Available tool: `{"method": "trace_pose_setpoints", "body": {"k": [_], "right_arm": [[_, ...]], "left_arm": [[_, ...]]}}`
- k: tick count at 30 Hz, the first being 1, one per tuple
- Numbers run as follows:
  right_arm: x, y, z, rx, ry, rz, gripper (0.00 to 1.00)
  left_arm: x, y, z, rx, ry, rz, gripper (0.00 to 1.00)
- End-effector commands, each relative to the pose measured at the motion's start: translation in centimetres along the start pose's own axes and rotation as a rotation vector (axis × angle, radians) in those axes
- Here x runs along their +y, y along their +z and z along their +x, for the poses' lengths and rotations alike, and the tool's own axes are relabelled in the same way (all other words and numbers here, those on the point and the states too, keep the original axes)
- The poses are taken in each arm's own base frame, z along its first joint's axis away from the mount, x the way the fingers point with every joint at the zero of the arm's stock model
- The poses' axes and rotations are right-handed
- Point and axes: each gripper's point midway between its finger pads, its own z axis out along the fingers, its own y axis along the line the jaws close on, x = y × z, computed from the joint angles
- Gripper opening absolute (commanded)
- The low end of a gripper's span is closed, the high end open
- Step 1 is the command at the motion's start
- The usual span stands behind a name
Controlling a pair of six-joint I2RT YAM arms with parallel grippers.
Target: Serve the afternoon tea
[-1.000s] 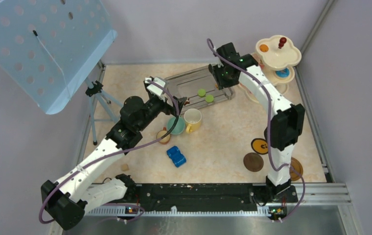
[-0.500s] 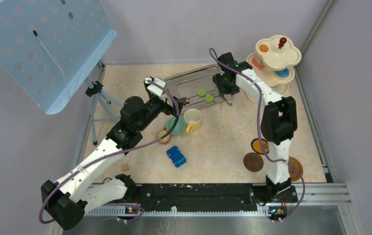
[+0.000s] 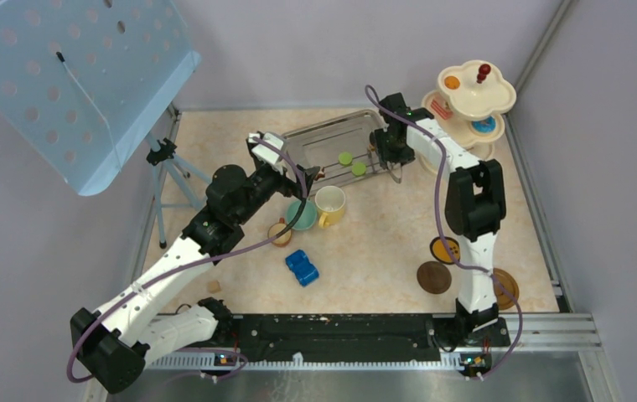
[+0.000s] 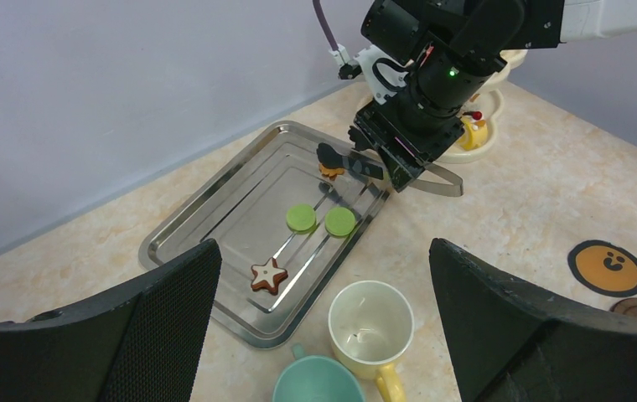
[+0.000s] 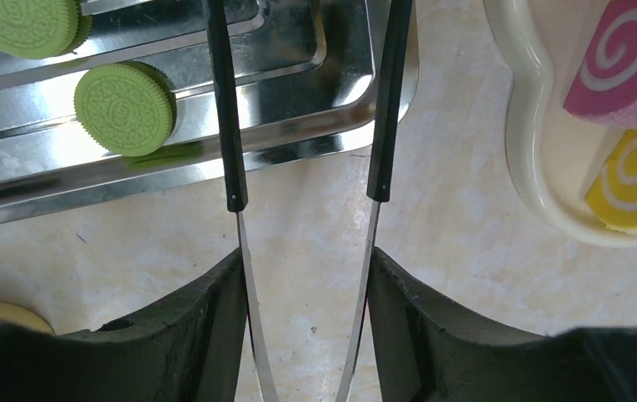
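My right pincer [image 5: 305, 260] is clamped on the tongs [image 5: 228, 126], tips at a biscuit [image 4: 329, 171] by the tray [image 4: 231, 201]'s right edge. Weak squeeze and it drops mid-carry.

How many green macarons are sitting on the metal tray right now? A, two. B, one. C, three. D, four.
A: the left wrist view shows just two green macarons lying side by side on the metal tray, with a star cookie nearer the camera.
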Motion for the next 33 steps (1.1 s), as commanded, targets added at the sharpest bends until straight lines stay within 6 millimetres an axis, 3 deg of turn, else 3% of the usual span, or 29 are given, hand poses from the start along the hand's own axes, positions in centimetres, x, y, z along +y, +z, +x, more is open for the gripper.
{"method": "trace_pose_setpoints", "body": {"k": [1, 21, 33], "right_arm": [[0.2, 0.6, -0.9, -0.026, 0.006, -0.019, 0.5], [1.7, 2.5, -0.3, 0.007, -0.047, -0.028, 0.5], [2.0, 2.5, -0.3, 0.023, -0.091, 0.013, 0.47]], "left_arm": [[0.0, 0.0, -1.4, -0.051, 0.007, -0.002, 0.99], [-0.1, 0.1, -1.3, -0.048, 0.006, 0.005, 0.99], [-0.1, 0.1, -1.3, -0.048, 0.006, 0.006, 0.99]]}}
